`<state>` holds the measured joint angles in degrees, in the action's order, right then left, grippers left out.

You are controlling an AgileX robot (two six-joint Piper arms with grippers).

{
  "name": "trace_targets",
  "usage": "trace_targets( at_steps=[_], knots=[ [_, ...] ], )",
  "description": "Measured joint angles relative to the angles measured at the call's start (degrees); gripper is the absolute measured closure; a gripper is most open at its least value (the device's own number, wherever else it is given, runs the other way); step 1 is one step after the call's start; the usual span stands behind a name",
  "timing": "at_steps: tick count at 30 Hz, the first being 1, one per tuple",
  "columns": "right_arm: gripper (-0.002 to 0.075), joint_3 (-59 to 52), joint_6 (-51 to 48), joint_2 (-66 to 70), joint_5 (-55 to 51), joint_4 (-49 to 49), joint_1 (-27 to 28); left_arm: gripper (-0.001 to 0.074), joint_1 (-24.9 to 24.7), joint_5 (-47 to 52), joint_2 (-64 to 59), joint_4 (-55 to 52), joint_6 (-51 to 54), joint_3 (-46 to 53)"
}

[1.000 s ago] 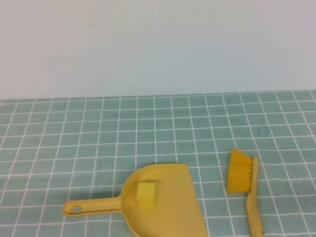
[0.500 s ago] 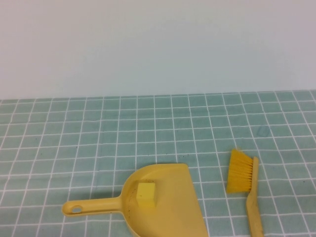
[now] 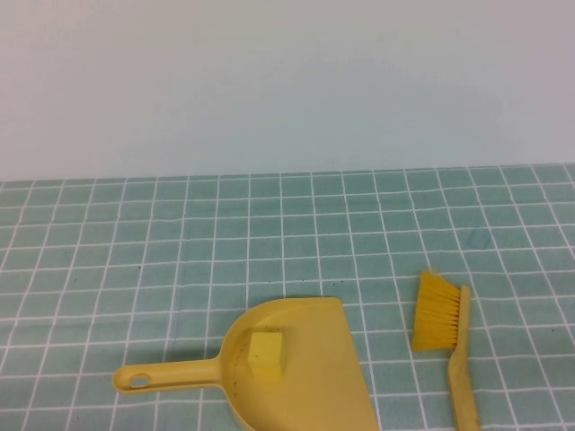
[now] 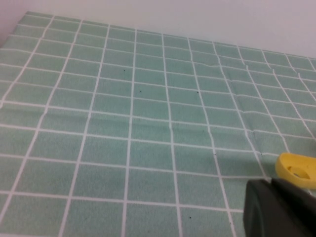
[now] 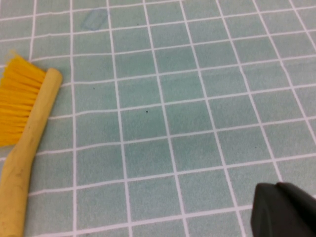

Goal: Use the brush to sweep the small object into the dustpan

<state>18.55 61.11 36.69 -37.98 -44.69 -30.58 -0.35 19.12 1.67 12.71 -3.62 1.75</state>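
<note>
my left tool (image 4: pixel 281 210) is closed and empty, high over the counter (image 3: pixel 135 242) near the dustpan (image 3: pixel 310 386) handle's end. my right tool (image 5: pixel 286 210) is closed and empty too, near the brush (image 3: pixel 445 328). the small object (image 3: pixel 266 353) sits inside the dustpan; the brush lies just right of it.

The high view looks down from the robot's side across the checked cloth (image 3: pixel 180 242) to a pale wall (image 3: pixel 287 81), with dustpan (image 3: pixel 305 377) and brush (image 3: pixel 442 328) at its near edge. The left wrist view skims over the cloth, sharing the dustpan's handle end (image 4: pixel 296 169). The right wrist view looks down closely, sharing the brush (image 5: pixel 22 143)
</note>
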Motion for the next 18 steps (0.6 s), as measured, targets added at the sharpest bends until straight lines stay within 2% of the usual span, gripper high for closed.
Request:
trace_targets(
  at_steps=[11, 14, 18],
  knots=[
    [0.0727, 0.0, -0.1, -0.8, 0.0, 0.0, 0.8, 0.0735, 0.0, 0.0, 0.0, 0.0, 0.0, 0.0],
    [0.0727, 0.0, -1.7, -3.0, 0.0, 0.0, 4.2, 0.0735, 0.0, 0.0, 0.0, 0.0, 0.0, 0.0],
    [0.0727, 0.0, -2.3, -8.0, 0.0, 0.0, 13.2, 0.0735, 0.0, -0.1, 0.0, 0.0, 0.0, 0.0]
  ],
)
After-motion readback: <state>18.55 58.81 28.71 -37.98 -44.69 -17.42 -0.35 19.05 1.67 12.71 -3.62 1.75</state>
